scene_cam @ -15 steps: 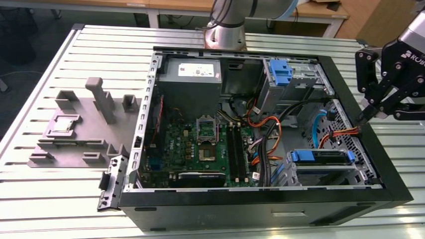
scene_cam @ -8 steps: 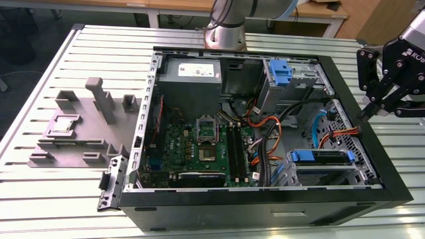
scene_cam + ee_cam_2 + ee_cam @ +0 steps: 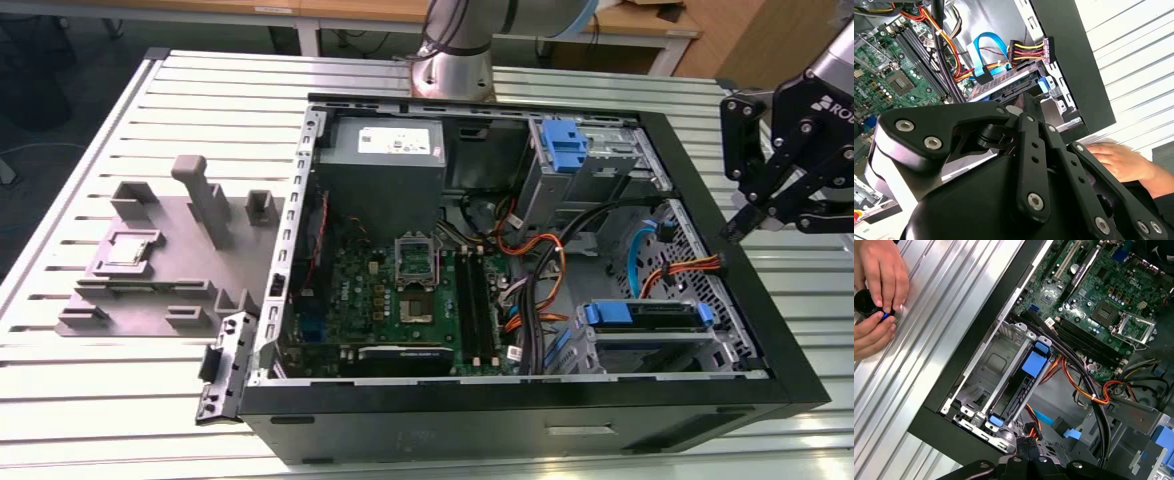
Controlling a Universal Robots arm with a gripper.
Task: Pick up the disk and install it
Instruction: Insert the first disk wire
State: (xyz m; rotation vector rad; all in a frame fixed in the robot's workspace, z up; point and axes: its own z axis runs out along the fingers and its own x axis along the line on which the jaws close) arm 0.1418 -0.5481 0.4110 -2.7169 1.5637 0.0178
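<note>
Held end effector outside the case at frame right, grasp state indiscernible, presumably clearing disk slotted in lower-right cage.

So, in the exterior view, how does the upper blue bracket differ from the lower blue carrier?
The bracket is bare, while the carrier frames the disk. The bracket runs up the picture, but the carrier lies across it. The bracket also looks narrower than the carrier. Both are blue plastic and sit inside the case, towards the exterior view's right.
</note>
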